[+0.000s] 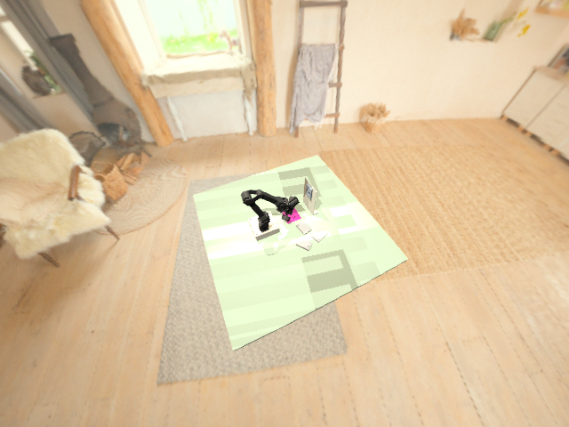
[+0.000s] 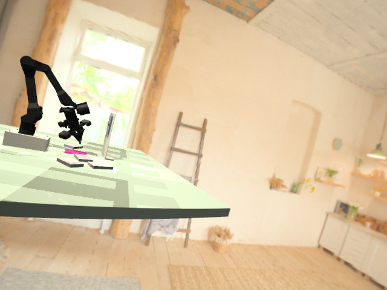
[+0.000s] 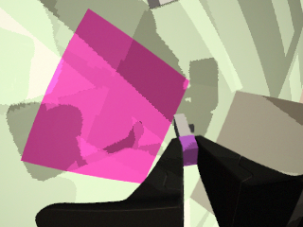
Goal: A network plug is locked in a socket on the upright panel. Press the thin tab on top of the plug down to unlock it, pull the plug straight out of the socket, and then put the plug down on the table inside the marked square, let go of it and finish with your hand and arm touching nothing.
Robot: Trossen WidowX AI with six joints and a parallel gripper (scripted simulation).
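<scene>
My gripper [image 1: 286, 218] [image 2: 80, 142] [image 3: 186, 144] is shut on the purple plug [image 3: 188, 143], whose grey end points out past the fingertips. It holds the plug above the table. The magenta marked square [image 1: 294, 216] [image 2: 75, 151] [image 3: 99, 95] lies flat on the table below. In the wrist view the plug shows at the square's right edge, beside a corner. The upright panel [image 1: 310, 201] [image 2: 106, 142] [image 3: 256, 130] stands apart from the gripper, with its grey socket plate [image 1: 308, 191] [image 2: 109, 124] on its upper part. The tab's position is too small to tell.
Flat grey tiles [image 1: 303, 228] [image 1: 304, 245] [image 2: 70, 162] [image 2: 100, 165] lie near the square, and another tile [image 2: 73, 145] lies behind it. The arm's base block [image 1: 267, 233] [image 2: 26, 142] stands on the green table [image 1: 261, 294] [image 2: 156, 193].
</scene>
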